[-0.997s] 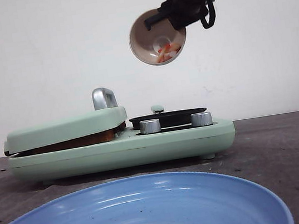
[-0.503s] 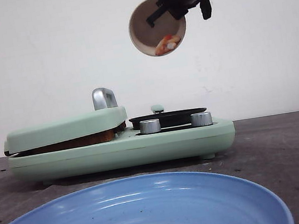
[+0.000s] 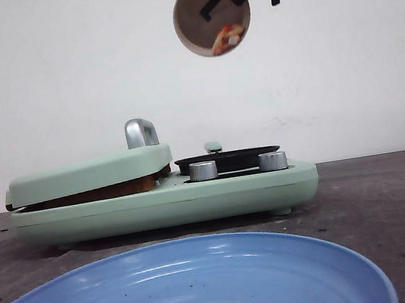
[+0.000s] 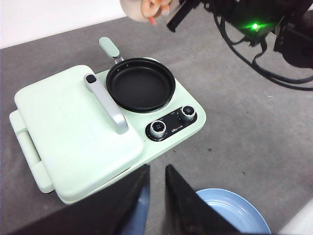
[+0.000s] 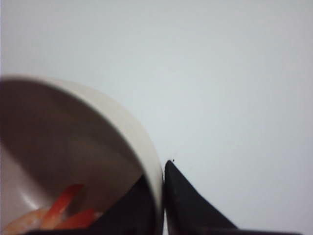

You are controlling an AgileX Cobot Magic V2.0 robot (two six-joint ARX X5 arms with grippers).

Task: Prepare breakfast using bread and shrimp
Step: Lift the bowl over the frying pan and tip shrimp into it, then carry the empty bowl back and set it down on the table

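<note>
My right gripper [image 3: 212, 4] is shut on the rim of a beige bowl [image 3: 201, 14], held high above the black pan [image 3: 226, 159] and tipped on its side with its mouth facing the front camera. Orange-pink shrimp [image 3: 225, 39] lie against its lower wall. In the right wrist view one finger is inside the bowl [image 5: 73, 147] and one outside, with the shrimp [image 5: 63, 210] beside them. A brown edge of bread [image 3: 109, 190] shows under the closed green lid [image 3: 91, 172]. My left gripper [image 4: 157, 167] hovers above the grill's near edge, narrowly open and empty.
The green grill [image 4: 98, 147] has a silver lid handle [image 4: 105, 103], two knobs [image 4: 158, 129] and a round pan [image 4: 141, 84] with a green handle. A blue plate [image 3: 185, 291] lies in front of the grill. The right arm's cables [image 4: 254, 54] hang over the table.
The right gripper has lifted the bowl higher above the pan. The shrimp stay in the bowl. The grill and plate have not moved.
</note>
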